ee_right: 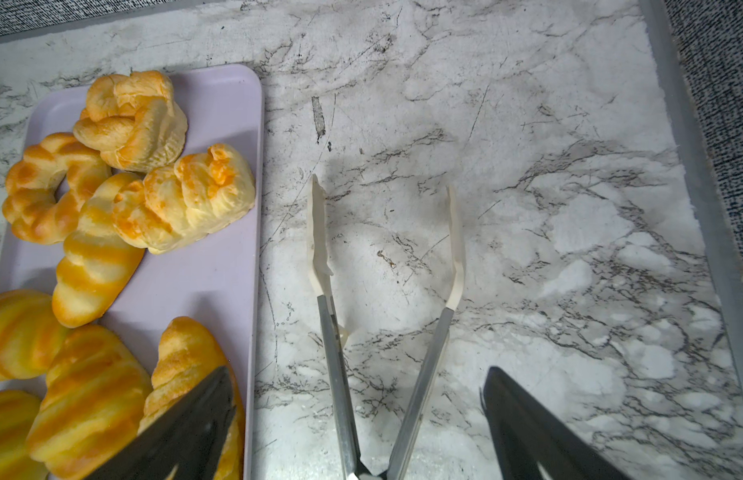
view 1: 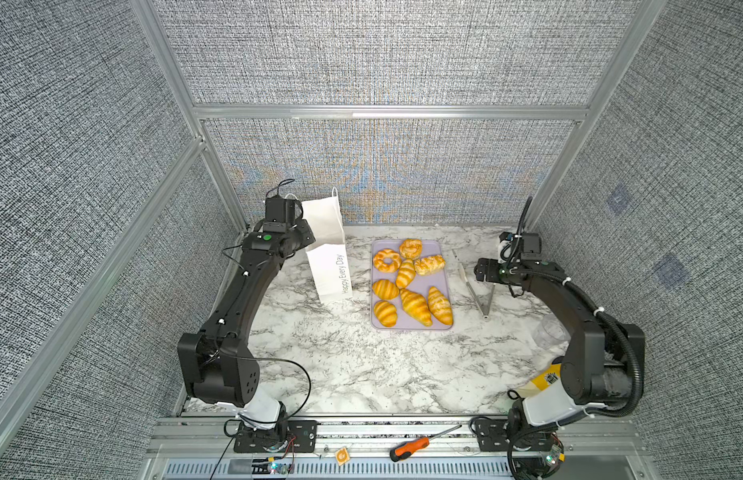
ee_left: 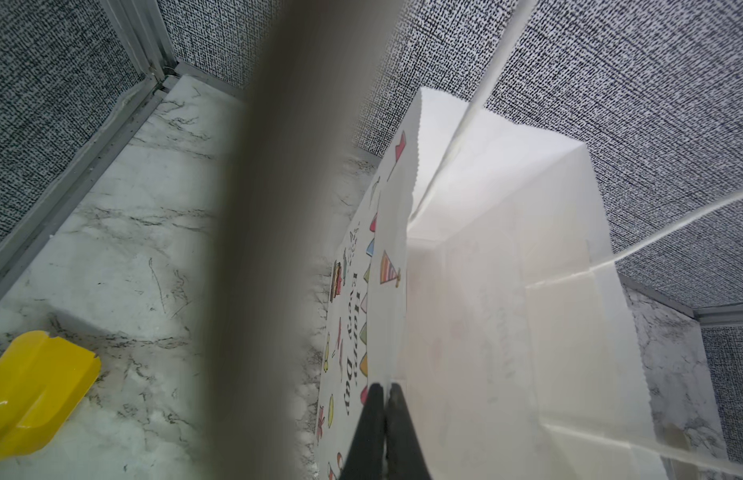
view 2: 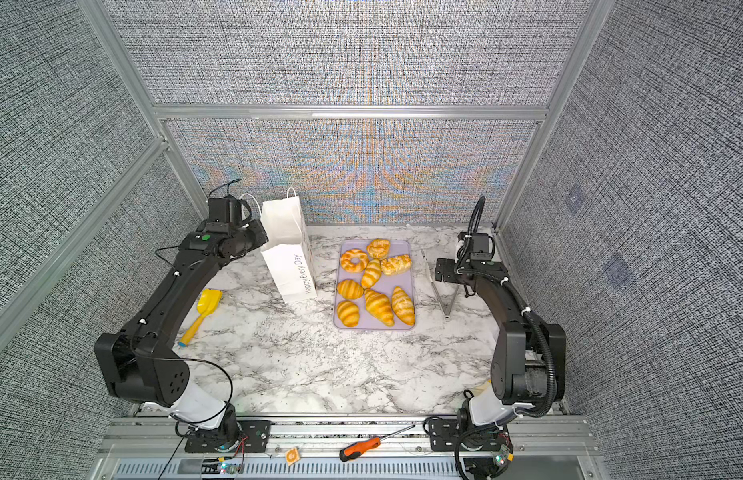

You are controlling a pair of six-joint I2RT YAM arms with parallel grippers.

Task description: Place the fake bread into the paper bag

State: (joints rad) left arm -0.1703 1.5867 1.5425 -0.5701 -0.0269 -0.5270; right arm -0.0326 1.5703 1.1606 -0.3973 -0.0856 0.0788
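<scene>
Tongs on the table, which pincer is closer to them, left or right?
Right. The right pincer hovers open, fingers either side of the tongs. The left pincer is far off beyond the tray, shut on the rim of the paper bag.

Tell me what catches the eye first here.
Eight glossy orange bread pieces crowd a lilac tray mid-table. Left of it stands a white bag, its rim pinched by the shut left gripper; the open right gripper hovers over tongs right of the tray.
</scene>
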